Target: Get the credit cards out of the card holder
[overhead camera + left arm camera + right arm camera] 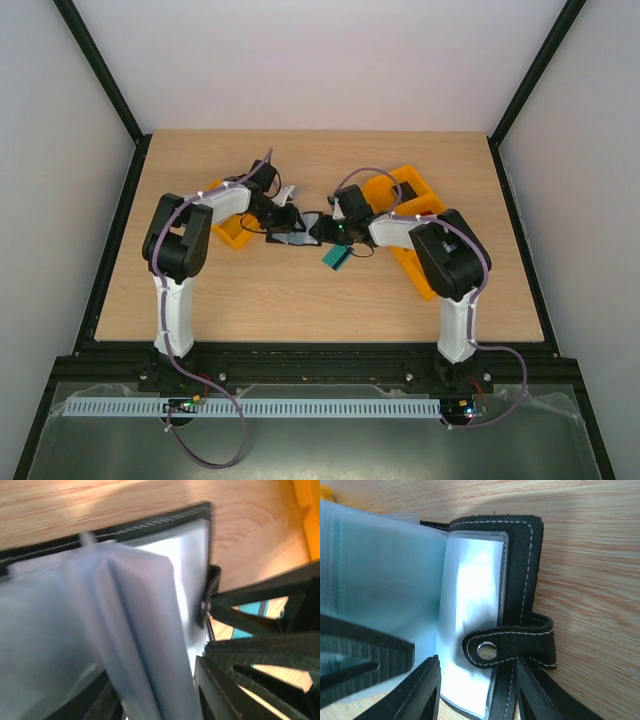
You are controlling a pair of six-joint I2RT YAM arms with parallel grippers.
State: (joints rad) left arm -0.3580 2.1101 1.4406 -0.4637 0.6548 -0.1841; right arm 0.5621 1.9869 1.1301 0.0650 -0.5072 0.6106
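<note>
The black card holder (pixel 293 236) lies open on the table between my two grippers. In the left wrist view its blue-grey plastic sleeves (pixel 125 630) stand up in a bunch between the jaws of my left gripper (pixel 155 700), which are closing on them. In the right wrist view its stitched cover (pixel 522 565) and clasp tab (pixel 510 647) lie flat. My right gripper (pixel 477 690) straddles the tab with its jaws apart. A teal tint shows through the sleeves (pixel 375 580). One teal credit card (pixel 337 257) lies on the table beside my right gripper (pixel 326 229).
Orange trays stand left (pixel 232 236) and right (pixel 412 200) of the grippers, with another orange piece (pixel 415 268) near the right arm. My left gripper (pixel 279 214) and the right one are close together. The right gripper's black fingers (pixel 260 645) fill the right of the left wrist view.
</note>
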